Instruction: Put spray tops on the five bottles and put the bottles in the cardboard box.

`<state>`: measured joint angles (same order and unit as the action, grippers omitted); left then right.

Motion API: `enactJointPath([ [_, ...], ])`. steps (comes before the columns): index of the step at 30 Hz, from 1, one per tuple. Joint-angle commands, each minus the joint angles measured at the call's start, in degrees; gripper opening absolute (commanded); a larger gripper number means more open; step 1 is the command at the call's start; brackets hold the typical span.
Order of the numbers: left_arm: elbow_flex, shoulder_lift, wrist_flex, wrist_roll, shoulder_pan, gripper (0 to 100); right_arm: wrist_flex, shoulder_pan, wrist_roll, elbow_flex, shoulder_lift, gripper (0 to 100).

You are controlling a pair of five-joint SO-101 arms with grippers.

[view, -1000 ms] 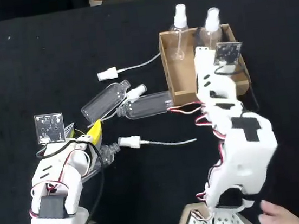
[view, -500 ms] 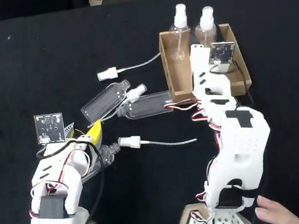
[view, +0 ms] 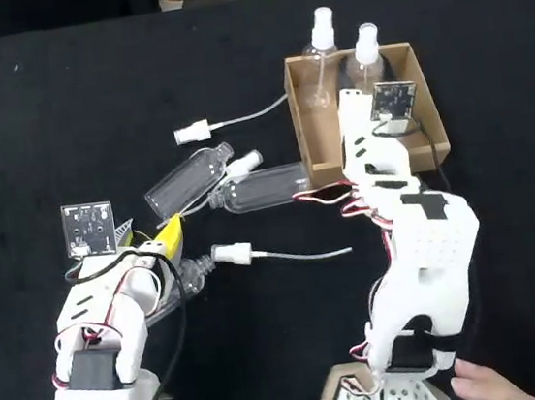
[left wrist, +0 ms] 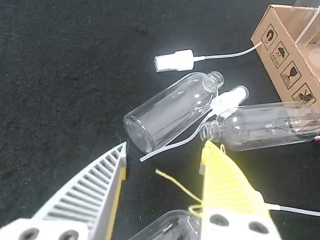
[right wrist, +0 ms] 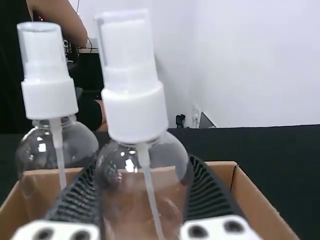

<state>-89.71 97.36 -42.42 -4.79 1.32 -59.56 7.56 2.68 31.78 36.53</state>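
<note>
The cardboard box point(view: 316, 160) stands at the back right with a capped bottle point(view: 322, 32) upright in its far corner. Right beside it my right gripper point(right wrist: 142, 180) is shut on a second capped bottle point(right wrist: 132, 150), held upright inside the box point(right wrist: 240, 182). Two uncapped bottles point(left wrist: 170, 110) point(left wrist: 265, 125) lie on the table with a spray top point(left wrist: 230, 97) between their necks. Another spray top point(left wrist: 175, 61) lies farther back. My left gripper point(left wrist: 165, 150) is open over a third lying bottle point(left wrist: 170, 225), next to a third spray top point(view: 232, 254).
The black cloth covers the whole table point(view: 61, 108). The long thin tubes of the loose spray tops trail across the middle, one of them toward the box's left wall. The right arm's body point(view: 430, 248) stands over the table's right front.
My right gripper has lowered its bottle inside the box, beside the other capped bottle. The left arm has stayed still.
</note>
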Motion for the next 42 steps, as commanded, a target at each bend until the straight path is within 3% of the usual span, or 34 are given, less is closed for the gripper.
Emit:
enactJointPath([
  [1, 0.48, 0.62, 1.23, 0.09, -0.04, 23, -1.67, -0.18, 0.09, -3.56, -0.48, 1.2],
  [10, 0.48, 0.62, 1.23, 0.09, -0.04, 23, -1.41, -0.09, 0.26, -3.65, -0.48, 1.2],
  [19, 0.48, 0.62, 1.23, 0.09, -0.04, 23, 10.9, 1.41, -4.04, -8.31, -0.84, 1.2],
  [35, 0.48, 0.62, 1.23, 0.09, -0.04, 23, 10.99, 1.41, -5.19, -7.87, -0.57, 1.4],
  [42, 0.48, 0.62, 1.23, 0.09, -0.04, 23, 10.99, 0.88, -5.19, -6.64, -0.66, 16.3],
])
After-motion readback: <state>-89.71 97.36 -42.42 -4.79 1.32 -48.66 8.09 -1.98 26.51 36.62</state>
